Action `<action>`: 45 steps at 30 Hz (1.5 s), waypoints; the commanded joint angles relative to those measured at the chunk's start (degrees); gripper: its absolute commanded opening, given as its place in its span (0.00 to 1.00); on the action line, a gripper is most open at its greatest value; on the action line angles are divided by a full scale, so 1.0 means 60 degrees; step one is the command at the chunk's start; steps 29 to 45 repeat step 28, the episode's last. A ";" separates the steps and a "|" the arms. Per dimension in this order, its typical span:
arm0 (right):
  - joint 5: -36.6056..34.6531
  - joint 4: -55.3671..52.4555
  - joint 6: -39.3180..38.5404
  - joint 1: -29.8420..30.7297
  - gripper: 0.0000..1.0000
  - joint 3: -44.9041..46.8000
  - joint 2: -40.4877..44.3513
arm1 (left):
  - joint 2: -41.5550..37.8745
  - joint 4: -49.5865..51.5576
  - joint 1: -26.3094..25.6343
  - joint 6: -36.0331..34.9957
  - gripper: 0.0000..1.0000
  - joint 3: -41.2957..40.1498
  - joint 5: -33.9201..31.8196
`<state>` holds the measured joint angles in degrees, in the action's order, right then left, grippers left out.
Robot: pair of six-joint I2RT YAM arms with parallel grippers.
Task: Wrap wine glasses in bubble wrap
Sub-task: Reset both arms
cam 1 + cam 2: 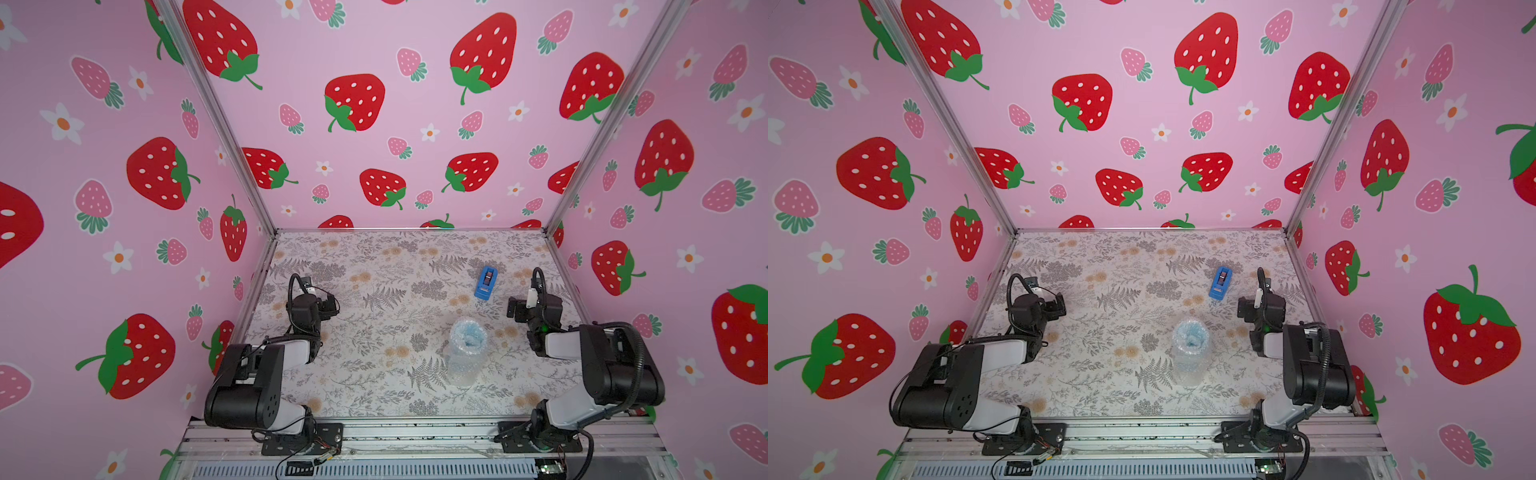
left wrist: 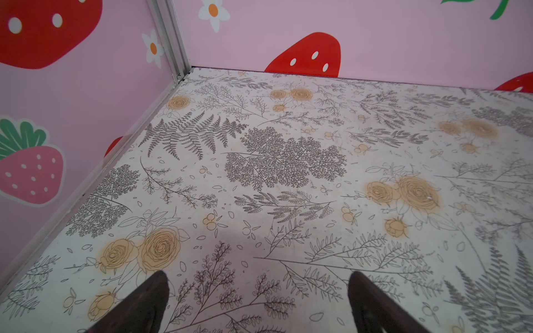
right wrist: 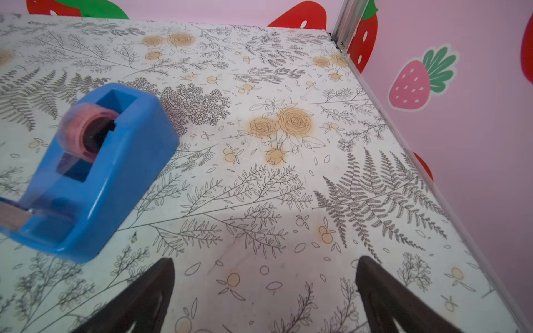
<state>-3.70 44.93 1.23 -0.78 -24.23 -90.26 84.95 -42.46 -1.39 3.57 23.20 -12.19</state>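
Note:
In both top views the wine glass (image 1: 471,336) (image 1: 1192,336) stands upright right of the table's middle. Only its light blue shows, through the open top of the bubble wrap (image 1: 463,365) (image 1: 1187,365) rolled around it. My left gripper (image 1: 329,302) (image 1: 1059,305) hovers over the left side of the table, far from the bundle. It is open and empty, with only patterned tabletop between its fingertips (image 2: 258,276). My right gripper (image 1: 513,309) (image 1: 1244,309) is to the right of the bundle, apart from it. It is open too, with nothing between its fingers (image 3: 265,261).
A darker blue tape dispenser (image 1: 486,282) (image 1: 1220,282) (image 3: 95,173) sits behind the bundle, just left of my right gripper. Pink strawberry walls with metal corner posts (image 1: 266,216) close the floral table (image 1: 374,270) on three sides.

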 commanded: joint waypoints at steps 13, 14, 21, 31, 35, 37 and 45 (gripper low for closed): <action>0.0281 0.0041 -0.0382 0.0101 0.99 -0.0298 0.0028 | 0.0622 -0.0440 0.0056 -0.0141 0.99 0.0371 0.0414; 0.0281 0.0034 -0.0382 0.0100 0.99 -0.0298 0.0028 | 0.0613 -0.0419 0.0056 -0.0141 0.99 0.0380 0.0419; 0.0267 0.0015 -0.0382 0.0115 0.99 -0.0331 0.0017 | 0.0615 -0.0422 0.0056 -0.0141 0.99 0.0374 0.0420; 0.0238 0.0049 -0.0396 0.0129 0.99 -0.0298 0.0043 | 0.0608 -0.0409 0.0056 -0.0141 0.99 0.0370 0.0420; 0.0238 0.0049 -0.0396 0.0129 0.99 -0.0298 0.0043 | 0.0608 -0.0409 0.0056 -0.0141 0.99 0.0370 0.0420; 0.0238 0.0049 -0.0396 0.0129 0.99 -0.0298 0.0043 | 0.0608 -0.0409 0.0056 -0.0141 0.99 0.0370 0.0420; 0.0238 0.0049 -0.0396 0.0129 0.99 -0.0298 0.0043 | 0.0608 -0.0409 0.0056 -0.0141 0.99 0.0370 0.0420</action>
